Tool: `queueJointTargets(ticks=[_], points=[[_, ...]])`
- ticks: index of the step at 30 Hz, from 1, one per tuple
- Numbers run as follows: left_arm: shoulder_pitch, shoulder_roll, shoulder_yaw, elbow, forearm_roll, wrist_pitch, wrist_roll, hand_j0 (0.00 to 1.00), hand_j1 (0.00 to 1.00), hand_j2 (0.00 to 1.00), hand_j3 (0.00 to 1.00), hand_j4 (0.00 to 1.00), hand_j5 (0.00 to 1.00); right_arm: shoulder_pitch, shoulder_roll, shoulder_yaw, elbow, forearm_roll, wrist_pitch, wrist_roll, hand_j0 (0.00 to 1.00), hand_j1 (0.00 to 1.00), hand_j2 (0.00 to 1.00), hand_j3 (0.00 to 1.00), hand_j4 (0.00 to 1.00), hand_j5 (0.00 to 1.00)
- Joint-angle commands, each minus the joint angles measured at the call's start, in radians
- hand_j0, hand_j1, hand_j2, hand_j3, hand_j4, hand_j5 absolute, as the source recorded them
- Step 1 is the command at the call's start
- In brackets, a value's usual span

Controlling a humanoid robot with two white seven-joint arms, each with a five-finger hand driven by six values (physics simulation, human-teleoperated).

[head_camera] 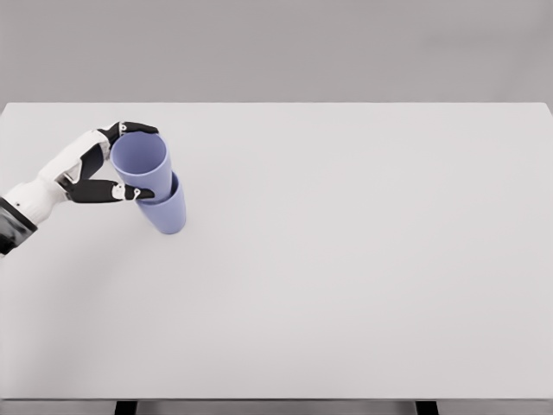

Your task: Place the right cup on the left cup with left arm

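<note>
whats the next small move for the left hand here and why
Probably lower the cup further into the other one. The left hand grips the upper cup, which is only partly in the lower cup on the table, so the stack isn't finished yet.

The left arm comes in from the left edge of the view, its white forearm slanting up and to the right above the table's left side. The left hand (pixel 108 164) is at the far-left part of the table, wrist white, fingers black with white joints. Its fingers curl around the top cup (pixel 140 164): one finger (pixel 138 128) wraps over the far rim, the thumb (pixel 117 192) presses the near side.
</note>
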Motion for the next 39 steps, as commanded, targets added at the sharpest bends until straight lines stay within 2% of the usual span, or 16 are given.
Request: queueJointTargets(ticks=[1,11,12,13,14,16,33,35,39], points=[[0.000,-0.002,-0.001,0.000,0.006,0.000,0.000,0.75,0.75,0.75,0.75,0.75,0.75,0.000,0.000,0.000,0.000,0.000,0.000,0.000,1.00,1.00,1.00,1.00,1.00,1.00],[0.006,-0.007,-0.021,-0.009,0.002,-0.001,0.002,0.79,0.79,0.79,0.79,0.79,0.79,0.000,0.000,0.000,0.000,0.000,0.000,0.000,1.00,1.00,1.00,1.00,1.00,1.00],[0.006,-0.007,-0.021,-0.009,0.002,-0.003,0.000,0.84,0.84,0.84,0.84,0.84,0.84,0.000,0.000,0.000,0.000,0.000,0.000,0.000,1.00,1.00,1.00,1.00,1.00,1.00],[0.006,-0.007,-0.021,-0.009,0.002,-0.003,0.000,0.84,0.84,0.84,0.84,0.84,0.84,0.000,0.000,0.000,0.000,0.000,0.000,0.000,1.00,1.00,1.00,1.00,1.00,1.00],[0.008,-0.005,-0.021,-0.009,0.001,-0.004,0.000,0.91,0.91,0.91,0.91,0.91,0.91,0.000,0.000,0.000,0.000,0.000,0.000,0.000,1.00,1.00,1.00,1.00,1.00,1.00],[0.008,-0.005,-0.021,-0.009,0.001,-0.004,0.000,0.94,0.94,0.94,0.94,0.94,0.94,0.000,0.000,0.000,0.000,0.000,0.000,0.000,1.00,1.00,1.00,1.00,1.00,1.00],[0.008,0.003,-0.018,-0.014,0.004,-0.006,0.000,0.95,0.95,0.95,0.95,0.95,0.95,0.000,0.000,0.000,0.000,0.000,0.000,0.000,1.00,1.00,1.00,1.00,1.00,1.00],[0.009,0.004,-0.016,-0.017,0.006,-0.006,0.000,0.99,0.99,0.99,0.99,0.99,0.99,0.000,0.000,0.000,0.000,0.000,0.000,0.000,1.00,1.00,1.00,1.00,1.00,1.00],[0.009,0.004,-0.013,-0.028,0.006,-0.006,0.000,0.99,0.99,0.99,0.99,0.99,0.99,0.000,0.000,0.000,0.000,0.000,0.000,0.000,1.00,1.00,1.00,1.00,1.00,1.00]])
